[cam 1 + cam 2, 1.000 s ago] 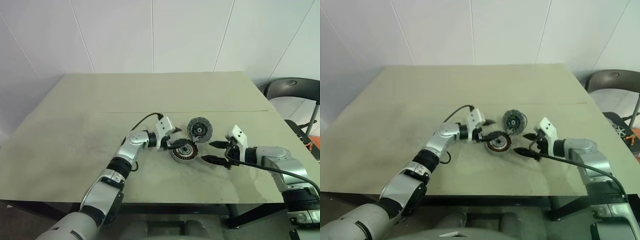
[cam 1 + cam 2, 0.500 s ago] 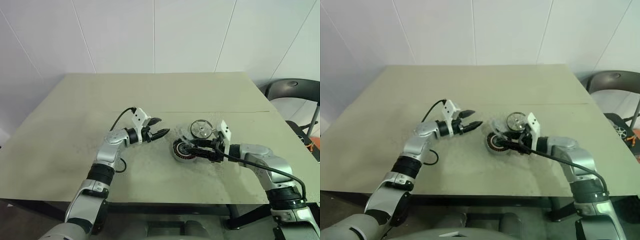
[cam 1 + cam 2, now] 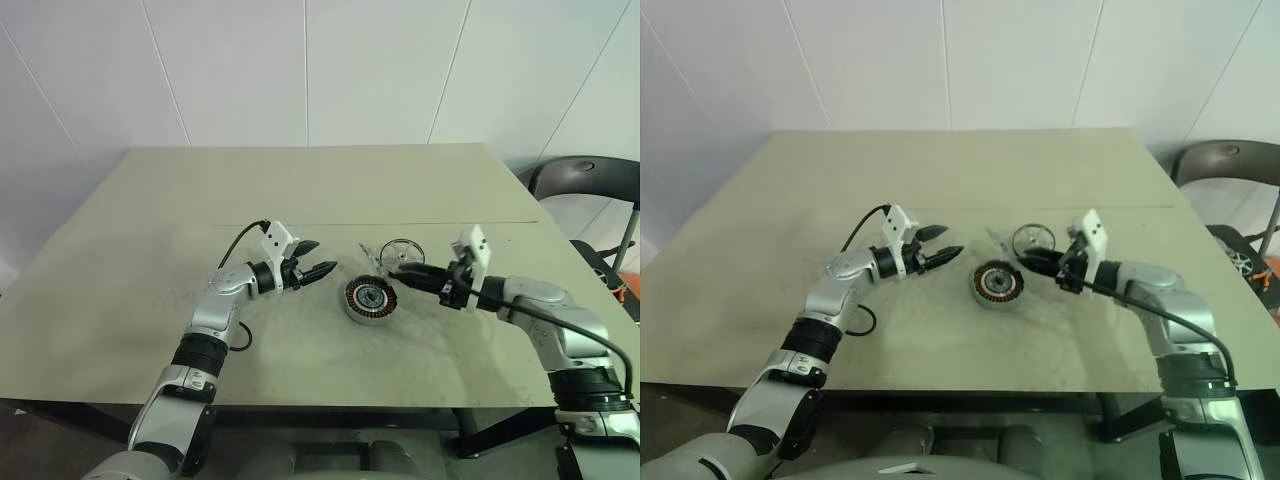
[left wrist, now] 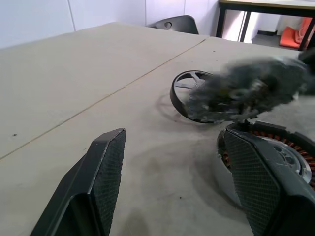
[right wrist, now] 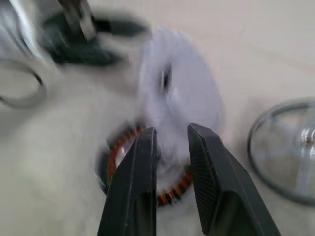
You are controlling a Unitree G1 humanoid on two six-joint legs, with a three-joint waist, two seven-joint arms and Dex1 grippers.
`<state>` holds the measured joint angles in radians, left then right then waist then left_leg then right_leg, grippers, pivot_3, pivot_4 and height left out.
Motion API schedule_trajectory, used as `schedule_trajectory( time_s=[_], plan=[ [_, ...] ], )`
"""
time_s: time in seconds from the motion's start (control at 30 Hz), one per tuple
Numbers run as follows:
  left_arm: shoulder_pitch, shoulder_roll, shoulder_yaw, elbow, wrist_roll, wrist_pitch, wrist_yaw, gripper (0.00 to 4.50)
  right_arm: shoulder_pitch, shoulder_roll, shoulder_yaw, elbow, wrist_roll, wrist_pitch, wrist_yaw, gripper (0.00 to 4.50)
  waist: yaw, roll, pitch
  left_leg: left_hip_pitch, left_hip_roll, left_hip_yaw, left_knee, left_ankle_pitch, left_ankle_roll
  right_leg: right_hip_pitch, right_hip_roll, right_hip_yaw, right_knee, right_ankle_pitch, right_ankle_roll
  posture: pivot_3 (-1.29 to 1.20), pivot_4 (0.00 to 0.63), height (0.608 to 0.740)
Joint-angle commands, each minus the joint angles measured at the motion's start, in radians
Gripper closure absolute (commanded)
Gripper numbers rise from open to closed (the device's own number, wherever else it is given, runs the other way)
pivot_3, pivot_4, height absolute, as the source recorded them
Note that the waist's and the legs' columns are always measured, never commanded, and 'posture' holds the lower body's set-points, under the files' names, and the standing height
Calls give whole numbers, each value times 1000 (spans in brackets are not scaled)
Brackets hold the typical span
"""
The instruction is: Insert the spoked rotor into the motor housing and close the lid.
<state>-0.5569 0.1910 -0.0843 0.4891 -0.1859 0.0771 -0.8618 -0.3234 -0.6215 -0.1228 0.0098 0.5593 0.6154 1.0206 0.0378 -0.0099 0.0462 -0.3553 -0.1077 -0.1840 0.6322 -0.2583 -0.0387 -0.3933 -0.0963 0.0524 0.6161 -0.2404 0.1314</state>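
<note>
The motor housing (image 3: pixel 368 300), a silver puck with copper windings, lies on the table between my arms. Just behind it lies the spoked rotor (image 3: pixel 405 250), tilted on the table, a thin dark wheel also seen in the right wrist view (image 5: pixel 288 147). My right gripper (image 3: pixel 392 270) hovers above the housing's far right side. It is nearly shut by the lid (image 5: pixel 177 93), a solid grey disc, blurred and tilted over the housing (image 5: pixel 165 196). My left gripper (image 3: pixel 324 255) stands open and empty to the left of the housing, pointing at it.
The tan table (image 3: pixel 300 190) has a seam line across its middle. A dark chair (image 3: pixel 590 185) stands off the table's right edge. A black cable (image 3: pixel 240 245) loops from my left wrist.
My right gripper went from wide open to nearly shut by the grey disc at the housing, then moved up and to the right. My left gripper drew back left from the housing.
</note>
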Motion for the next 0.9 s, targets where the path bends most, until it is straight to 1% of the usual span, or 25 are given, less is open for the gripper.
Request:
schedule_trajectory(
  time_s=[0.03, 0.1, 0.23, 0.33, 0.47, 0.57, 0.6, 0.63, 0.77, 0.9],
  plan=[
    [-23, 1, 10, -19, -10, -12, 5, 1126, -47, 15, -119, -96, 182, 45, 31, 3478, -1, 0, 0, 0, 0, 0, 0, 0, 0, 0, 0, 0, 0, 0, 0, 0, 0, 740],
    [-21, 1, 9, -18, -9, -12, 5, 1126, -52, 13, -139, -116, 226, 63, 33, 3478, 0, 0, 0, 0, 0, 0, 0, 0, 0, 0, 0, 0, 0, 0, 0, 0, 0, 740],
    [-19, 0, 8, -16, -9, -12, 4, 1126, -48, 8, -75, -160, 208, 82, 17, 3478, 0, 0, 0, 0, 0, 0, 0, 0, 0, 1, 0, 0, 0, 0, 0, 0, 0, 740],
    [-20, 0, 9, -12, -9, -13, 5, 1126, -64, 36, -26, -218, 235, 120, -7, 3478, -1, 0, 0, 0, 0, 0, 0, 0, 0, 0, 0, 0, 0, 0, 0, 0, 0, 740],
    [-23, -3, 11, -6, -10, -14, 6, 1126, -105, 53, 133, -194, 110, 128, -65, 3478, -1, 0, 0, 0, 0, 0, 0, 0, 0, -1, 0, 0, 0, 0, 0, 0, 0, 740],
    [-26, -4, 10, 1, -9, -16, 5, 1126, -126, 57, 223, -179, 57, 117, -47, 4064, 1, 0, 0, 0, 0, 1, 0, 0, 0, -1, 0, 0, 0, 0, 0, 0, 0, 740],
    [-27, -4, 11, 4, -8, -16, 6, 1126, -133, 55, 246, -173, 36, 111, -41, 4376, 2, 0, 0, 0, 0, 1, 0, 0, 0, -1, 0, 0, 0, 0, 0, 0, 0, 740],
    [-28, -4, 12, 6, -8, -17, 6, 1126, -140, 53, 267, -165, 16, 104, -38, 4476, 2, 0, 0, -1, 0, 0, 0, 0, 0, -1, 0, 0, 0, 0, 0, 0, 0, 740],
    [-22, 0, 13, 7, -7, -19, 9, 1126, -162, 43, 363, -128, -90, 66, -28, 4476, 0, 0, 0, 0, 0, 0, 0, 0, 0, -1, 0, 0, -1, 0, 0, 0, 0, 740],
    [-21, 2, 13, 7, -7, -18, 10, 1126, -175, 49, 386, -81, -163, 22, -44, 4476, 0, 0, 0, 0, 0, 0, 0, 0, 0, -1, 0, 0, 0, 0, 0, 0, 0, 740]
  ],
)
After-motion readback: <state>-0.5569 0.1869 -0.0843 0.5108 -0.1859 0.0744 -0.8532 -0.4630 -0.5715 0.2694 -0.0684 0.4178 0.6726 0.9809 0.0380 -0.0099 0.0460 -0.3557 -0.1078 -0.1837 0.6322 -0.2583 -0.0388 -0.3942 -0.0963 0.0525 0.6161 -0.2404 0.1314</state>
